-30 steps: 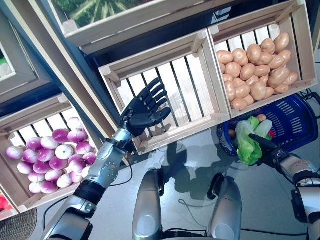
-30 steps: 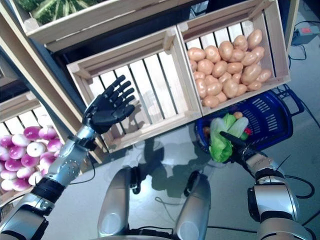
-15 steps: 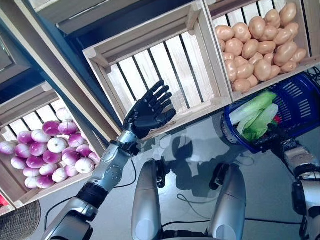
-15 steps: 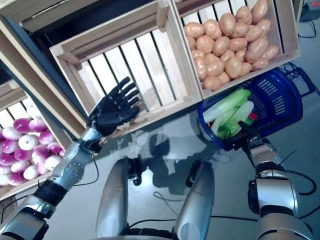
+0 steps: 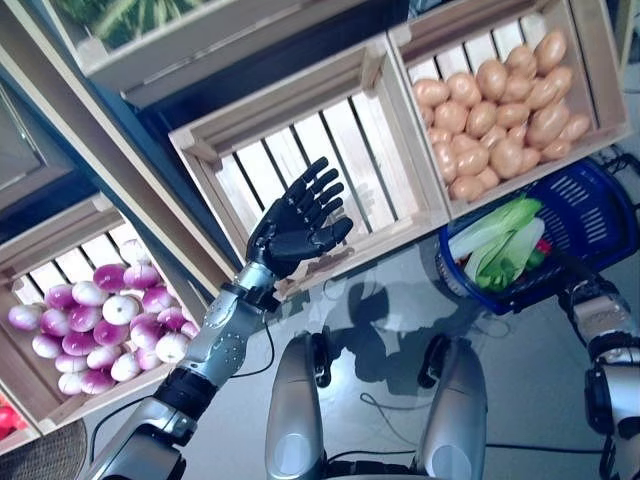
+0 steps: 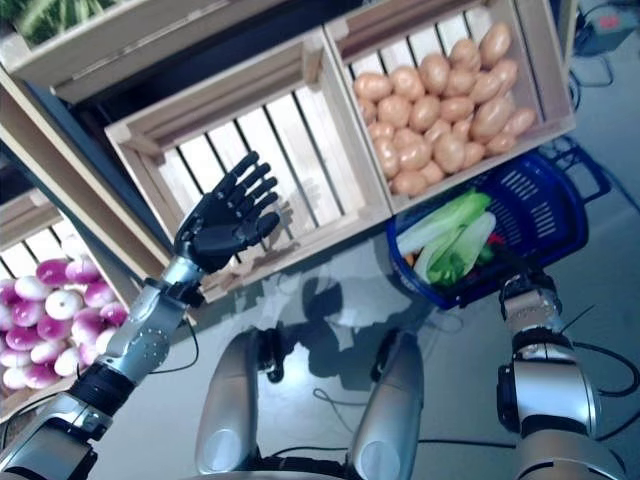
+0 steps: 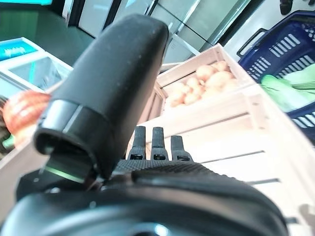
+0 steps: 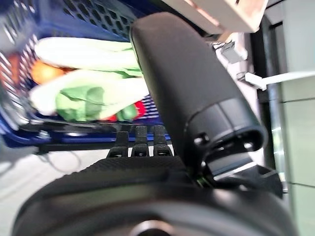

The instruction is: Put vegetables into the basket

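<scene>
The blue plastic basket (image 5: 592, 208) stands on the floor at the right, below the crate of potatoes. Green leafy vegetables (image 5: 497, 243) lie in it, with a small orange round thing (image 8: 44, 73) and a red one (image 8: 138, 110) beside them. My right hand (image 6: 505, 268) is just outside the basket's near rim with its fingers straight and holds nothing; it also shows in the right wrist view (image 8: 123, 187). My left hand (image 5: 290, 228) is raised, open and empty, in front of the empty wooden crate (image 5: 395, 120).
The wooden stand's crates rise behind and to the left: one with potatoes (image 5: 500, 100) above the basket, one with purple-white round vegetables (image 5: 100, 320) at the lower left. Grey floor lies in front of the stand.
My right hand held the green leafy vegetables over the basket's near rim; they now lie in the basket and the hand has drawn back, empty. The camera has shifted. The left hand stays raised.
</scene>
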Motion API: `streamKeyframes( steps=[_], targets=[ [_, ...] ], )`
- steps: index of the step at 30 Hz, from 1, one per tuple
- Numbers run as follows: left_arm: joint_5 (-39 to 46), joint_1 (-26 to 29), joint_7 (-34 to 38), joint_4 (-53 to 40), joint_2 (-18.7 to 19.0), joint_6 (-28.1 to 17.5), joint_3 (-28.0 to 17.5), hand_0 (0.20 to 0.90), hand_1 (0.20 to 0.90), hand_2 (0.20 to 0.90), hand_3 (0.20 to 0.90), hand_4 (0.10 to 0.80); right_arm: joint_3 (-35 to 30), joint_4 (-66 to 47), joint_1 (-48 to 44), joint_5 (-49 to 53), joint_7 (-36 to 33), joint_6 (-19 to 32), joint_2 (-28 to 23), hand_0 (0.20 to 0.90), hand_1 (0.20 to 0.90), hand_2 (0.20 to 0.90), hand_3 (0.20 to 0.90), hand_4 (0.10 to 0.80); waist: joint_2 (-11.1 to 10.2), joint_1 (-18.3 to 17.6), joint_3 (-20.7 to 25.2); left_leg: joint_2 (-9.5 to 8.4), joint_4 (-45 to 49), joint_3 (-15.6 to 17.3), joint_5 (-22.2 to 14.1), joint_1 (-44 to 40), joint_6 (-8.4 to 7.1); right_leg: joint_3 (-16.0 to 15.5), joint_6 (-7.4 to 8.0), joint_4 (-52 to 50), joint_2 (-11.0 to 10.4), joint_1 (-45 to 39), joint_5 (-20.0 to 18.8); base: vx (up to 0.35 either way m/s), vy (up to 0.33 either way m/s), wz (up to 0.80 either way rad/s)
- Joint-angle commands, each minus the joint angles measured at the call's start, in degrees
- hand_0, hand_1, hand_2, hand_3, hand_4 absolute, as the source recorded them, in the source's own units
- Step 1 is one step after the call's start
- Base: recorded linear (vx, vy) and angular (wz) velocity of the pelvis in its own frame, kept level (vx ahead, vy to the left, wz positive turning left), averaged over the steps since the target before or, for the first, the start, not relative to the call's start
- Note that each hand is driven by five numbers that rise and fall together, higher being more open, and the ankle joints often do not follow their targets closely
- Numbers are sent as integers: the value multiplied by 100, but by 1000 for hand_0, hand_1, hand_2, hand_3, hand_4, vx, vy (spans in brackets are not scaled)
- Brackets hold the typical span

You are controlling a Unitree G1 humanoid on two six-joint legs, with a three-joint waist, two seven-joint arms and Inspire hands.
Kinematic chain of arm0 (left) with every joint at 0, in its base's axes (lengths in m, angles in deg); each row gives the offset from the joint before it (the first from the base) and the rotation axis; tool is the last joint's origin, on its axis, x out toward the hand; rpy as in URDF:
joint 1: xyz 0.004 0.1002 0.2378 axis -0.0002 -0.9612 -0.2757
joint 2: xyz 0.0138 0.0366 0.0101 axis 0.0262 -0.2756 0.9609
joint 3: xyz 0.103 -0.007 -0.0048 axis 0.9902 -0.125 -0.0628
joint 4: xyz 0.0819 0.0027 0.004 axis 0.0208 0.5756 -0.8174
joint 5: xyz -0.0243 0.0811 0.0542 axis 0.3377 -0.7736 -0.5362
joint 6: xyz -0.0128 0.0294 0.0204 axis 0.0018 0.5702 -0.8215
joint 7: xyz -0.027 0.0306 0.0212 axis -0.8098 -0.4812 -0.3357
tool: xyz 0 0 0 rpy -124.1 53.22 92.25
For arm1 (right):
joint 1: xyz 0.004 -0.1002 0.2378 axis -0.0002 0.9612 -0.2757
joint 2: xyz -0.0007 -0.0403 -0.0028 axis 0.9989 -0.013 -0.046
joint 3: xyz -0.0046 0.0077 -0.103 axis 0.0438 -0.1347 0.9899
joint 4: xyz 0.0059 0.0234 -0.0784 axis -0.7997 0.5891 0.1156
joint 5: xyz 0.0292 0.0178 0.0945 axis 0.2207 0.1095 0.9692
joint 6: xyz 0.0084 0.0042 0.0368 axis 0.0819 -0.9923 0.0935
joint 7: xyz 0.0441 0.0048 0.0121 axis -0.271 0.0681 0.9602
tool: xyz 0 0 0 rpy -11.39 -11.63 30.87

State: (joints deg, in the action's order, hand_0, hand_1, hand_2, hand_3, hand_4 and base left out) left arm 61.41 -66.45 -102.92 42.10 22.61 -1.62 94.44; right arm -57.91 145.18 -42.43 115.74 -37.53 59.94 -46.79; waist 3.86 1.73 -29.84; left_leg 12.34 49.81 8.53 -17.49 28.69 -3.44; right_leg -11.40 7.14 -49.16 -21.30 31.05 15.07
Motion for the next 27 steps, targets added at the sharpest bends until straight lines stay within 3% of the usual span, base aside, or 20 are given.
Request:
streamKeyframes(
  steps=[1,6,10,15,22,25,27],
  targets=[
    [-271,209,-206,33,16,-610,-94,900,900,900,900,800,95,-138,247,-267,383,719,238,900,900,900,900,800,-219,84,679,205,-903,8,368,-642,-51,29,-226,510,165,-688,-467,107,6,-8],
    [-654,-44,-375,793,-253,-337,-192,900,900,900,900,800,174,-409,661,-244,548,837,864,900,900,900,900,800,-337,96,1044,160,-1567,67,680,-1151,-68,-57,-260,1301,406,-1302,-673,127,-19,-13],
    [-1338,-330,-317,1742,-656,-273,-122,900,900,900,900,800,531,-760,974,-353,492,1092,1691,900,900,900,900,800,-431,80,1476,34,-2466,267,1031,-1783,-131,-134,-277,2377,713,-2017,-926,203,-20,-3],
    [-1864,-944,-250,2576,-1116,-43,-209,900,900,900,900,800,944,-1153,1777,-663,696,1157,2329,900,900,900,900,800,-465,32,2111,-103,-3768,462,1549,-2571,-186,-217,-192,3830,947,-2854,-1352,217,36,-8],
    [-2312,-1581,-70,3818,-1579,-392,-505,900,900,900,900,800,1396,-1479,2727,-1291,1039,1102,2868,900,900,900,900,800,-434,-70,2562,-230,-5007,592,2002,-3268,-248,-144,11,5004,1006,-3455,-1885,145,64,-8],
    [-2407,-1730,-120,4205,-1707,-435,-587,900,900,900,900,800,1561,-1503,2967,-1586,1293,972,2955,900,900,900,900,800,-435,-90,2653,-273,-5316,578,2085,-3410,-264,-160,64,5314,1027,-3581,-2023,89,50,-11],
    [-2559,-1846,-274,4534,-1821,-220,-599,900,900,900,900,800,1700,-1531,3193,-1823,1465,990,3052,900,900,900,900,800,-450,-116,2711,-308,-5446,539,2091,-3421,-255,-176,96,5371,1029,-3587,-2046,38,34,-5]
  ],
)
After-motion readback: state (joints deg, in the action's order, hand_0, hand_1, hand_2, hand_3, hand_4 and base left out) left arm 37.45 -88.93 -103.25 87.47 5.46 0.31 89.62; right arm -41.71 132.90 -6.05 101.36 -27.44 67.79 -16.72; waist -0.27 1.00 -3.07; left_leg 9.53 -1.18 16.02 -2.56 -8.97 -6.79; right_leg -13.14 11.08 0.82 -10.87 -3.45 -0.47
